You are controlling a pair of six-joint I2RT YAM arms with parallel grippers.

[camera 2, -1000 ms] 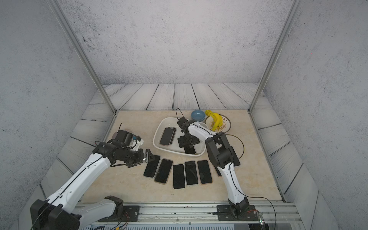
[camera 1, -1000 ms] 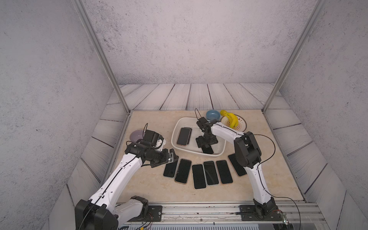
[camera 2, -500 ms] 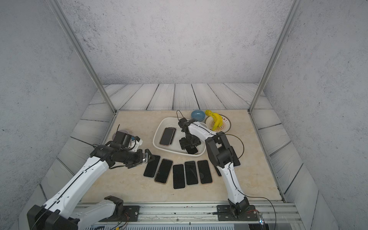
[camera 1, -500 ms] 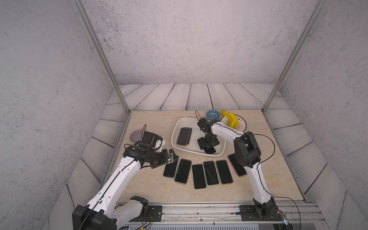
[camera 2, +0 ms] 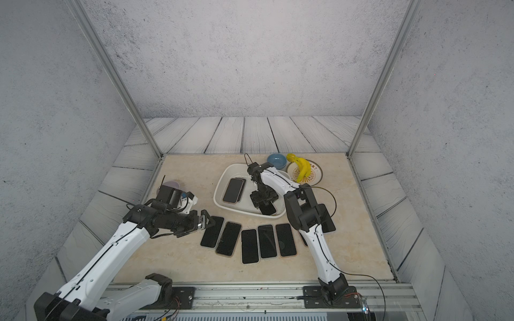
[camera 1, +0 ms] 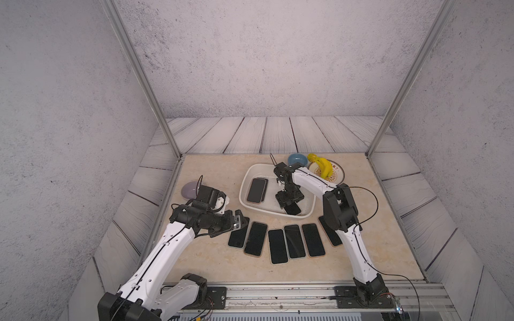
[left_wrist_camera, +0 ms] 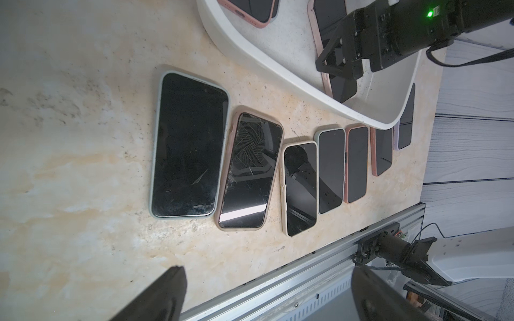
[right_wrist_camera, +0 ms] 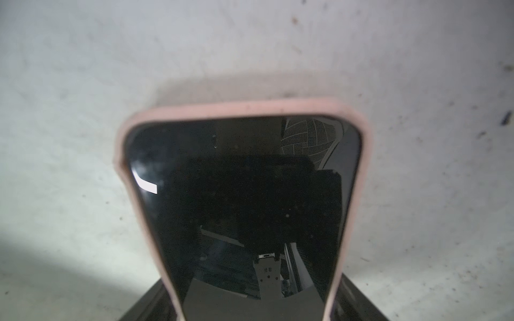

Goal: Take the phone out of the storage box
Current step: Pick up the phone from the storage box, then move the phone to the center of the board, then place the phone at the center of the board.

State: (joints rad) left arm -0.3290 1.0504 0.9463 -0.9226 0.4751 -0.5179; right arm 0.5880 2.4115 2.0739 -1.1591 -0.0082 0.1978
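Note:
The storage box (camera 1: 244, 180) (camera 2: 218, 191) (left_wrist_camera: 278, 62) is a shallow white tub at mid-table. My right gripper (camera 1: 289, 201) (camera 2: 262, 201) (left_wrist_camera: 338, 59) (right_wrist_camera: 254, 305) reaches down into its near right part. It is shut on the phone (camera 1: 294, 209) (camera 2: 268, 209) (left_wrist_camera: 343, 87) (right_wrist_camera: 244, 194), a black-screened one in a pink case, with a finger against each long edge. Another pink-cased phone (camera 1: 256, 190) (camera 2: 233, 190) lies flat in the box's left half. My left gripper (camera 1: 241, 219) (camera 2: 207, 221) (left_wrist_camera: 267, 278) hangs open and empty over the table, left of the box.
Several phones (camera 1: 278, 246) (left_wrist_camera: 189, 144) lie in a row on the table in front of the box. A blue bowl (camera 1: 297, 159) and a banana (camera 1: 324, 166) on a plate stand behind the box. A lilac bowl (camera 1: 189, 189) sits behind my left arm.
The right gripper's jaws have narrowed onto the phone's edges inside the box. The left arm has shifted only slightly and stays open.

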